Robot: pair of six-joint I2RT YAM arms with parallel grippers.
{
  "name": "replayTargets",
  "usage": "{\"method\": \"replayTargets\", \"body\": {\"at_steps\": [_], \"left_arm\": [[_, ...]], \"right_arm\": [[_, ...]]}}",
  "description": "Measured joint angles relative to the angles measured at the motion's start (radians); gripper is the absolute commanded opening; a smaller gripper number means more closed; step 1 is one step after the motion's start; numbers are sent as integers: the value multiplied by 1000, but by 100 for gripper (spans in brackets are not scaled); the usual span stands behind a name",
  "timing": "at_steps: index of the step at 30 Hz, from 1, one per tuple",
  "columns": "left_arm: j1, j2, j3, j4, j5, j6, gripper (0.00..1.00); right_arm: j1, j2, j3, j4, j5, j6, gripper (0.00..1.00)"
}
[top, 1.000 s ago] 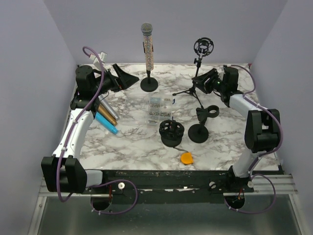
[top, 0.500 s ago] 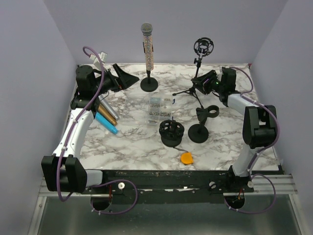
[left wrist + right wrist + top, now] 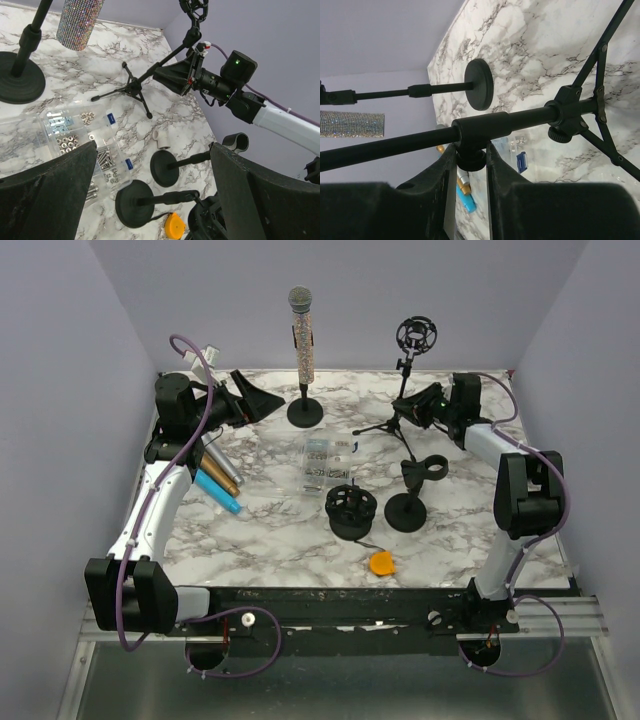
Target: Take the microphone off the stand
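Observation:
The microphone (image 3: 301, 340), covered in silver glitter, stands upright in its round-based black stand (image 3: 305, 412) at the back centre. It also shows in the left wrist view (image 3: 79, 22) and the right wrist view (image 3: 350, 124). My left gripper (image 3: 255, 395) is open and empty to the left of the stand, its jaws wide apart in the left wrist view (image 3: 152, 195). My right gripper (image 3: 412, 408) is at the tripod stand (image 3: 400, 390), which carries an empty shock mount (image 3: 416, 335). Its fingers (image 3: 471, 155) are shut on the knob under the tripod's pole (image 3: 510, 122).
A clear box of screws (image 3: 325, 462) lies mid-table. In front stand a black shock mount (image 3: 350, 510), a round-based clip stand (image 3: 406, 510) and an orange tape measure (image 3: 381, 563). Silver, gold and blue tubes (image 3: 218, 480) lie at the left. A white fitting (image 3: 162, 137) lies near the tripod.
My right gripper and wrist have shifted a little toward the back at the tripod stand. The left arm and the microphone have not moved.

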Motion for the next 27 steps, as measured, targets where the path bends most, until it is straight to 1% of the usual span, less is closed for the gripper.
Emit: {"method": "replayTargets", "body": {"at_steps": [3,6,8,13,16,19,21,25,26,27], "left_arm": [[0,0,0,0,0,0,93],[0,3,0,0,0,0,93],[0,6,0,0,0,-1,93],[0,7,0,0,1,-3,93],[0,10,0,0,3,-4,93],[0,16,0,0,7,-5,93],[0,18,0,0,8,-6,93],[0,18,0,0,9,-7,93],[0,18,0,0,9,-7,93],[0,18,0,0,9,-7,93]], "right_arm": [[3,-2,16,-38,22,-21,14],[23,-10,56,-122,83,-66,13],[45,-11,100,-201,147,-105,14],[119,-11,223,-407,374,-211,16],[152,-11,257,-476,483,-254,17],[165,-11,273,-507,534,-275,19],[167,-12,276,-515,545,-284,28],[167,-13,277,-516,544,-292,49],[167,-14,277,-521,544,-298,53],[166,-16,277,-524,543,-299,55]]}}
